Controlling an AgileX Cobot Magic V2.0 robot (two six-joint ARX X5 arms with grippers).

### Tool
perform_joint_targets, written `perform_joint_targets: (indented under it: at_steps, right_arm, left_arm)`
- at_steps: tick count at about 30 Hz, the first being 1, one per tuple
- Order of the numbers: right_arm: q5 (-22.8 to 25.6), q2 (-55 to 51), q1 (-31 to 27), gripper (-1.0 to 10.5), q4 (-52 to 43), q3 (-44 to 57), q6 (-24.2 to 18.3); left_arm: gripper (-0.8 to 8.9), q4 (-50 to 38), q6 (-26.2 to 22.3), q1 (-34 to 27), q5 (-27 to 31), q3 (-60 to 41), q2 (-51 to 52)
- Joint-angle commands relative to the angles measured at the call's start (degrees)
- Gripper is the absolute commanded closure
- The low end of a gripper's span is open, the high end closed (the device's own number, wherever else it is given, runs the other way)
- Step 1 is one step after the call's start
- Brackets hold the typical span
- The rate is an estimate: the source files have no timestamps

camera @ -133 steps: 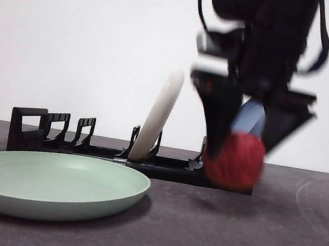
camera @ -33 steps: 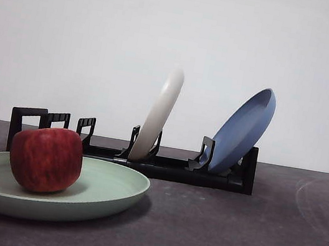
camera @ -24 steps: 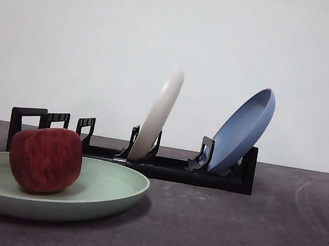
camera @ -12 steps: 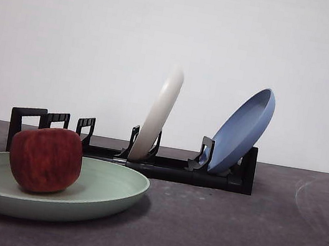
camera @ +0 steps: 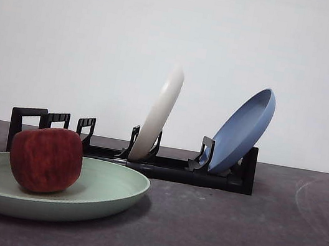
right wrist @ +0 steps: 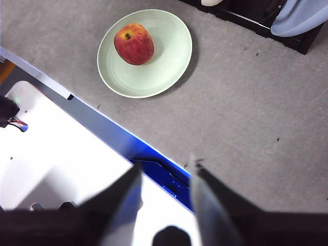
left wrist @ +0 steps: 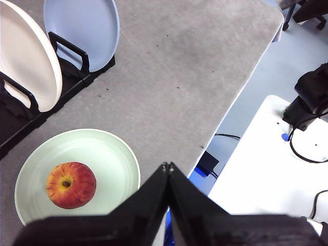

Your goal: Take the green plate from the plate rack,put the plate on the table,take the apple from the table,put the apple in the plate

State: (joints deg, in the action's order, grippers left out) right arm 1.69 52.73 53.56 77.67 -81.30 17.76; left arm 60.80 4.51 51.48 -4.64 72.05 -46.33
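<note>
A red apple sits stem-up inside the pale green plate, which lies flat on the grey table just in front of the black plate rack. The apple looks firm, smooth and fairly heavy, likely to roll; it would best be held across its widest sides. The rack holds a cream plate and a blue plate, both leaning. High above the table, the left gripper has its jaws pressed together, empty; the right gripper hangs with jaws apart, empty.
</note>
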Motion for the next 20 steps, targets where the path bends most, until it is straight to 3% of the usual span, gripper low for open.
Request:
perform_joint_targets:
  at_steps: [1, 9, 20]
  right_arm:
    - [0.26, -0.13, 0.04, 9.6, 1.4, 0.57, 0.13]
    - [1.09, 0.42, 0.04, 9.5, 1.38, 0.5, 1.14]
    - [9.05, 0.79, 0.04, 9.5, 1.36, 0.48, 1.14]
  left_arm:
    - [8.21, 0.0, 0.42, -0.22, 0.2, 0.13, 0.61]
    - [8.17, -0.11, 0.39, -0.24, 0.15, 0.13, 0.7]
    - [8.17, -0.39, 0.39, -0.15, 0.13, 0.13, -2.8]
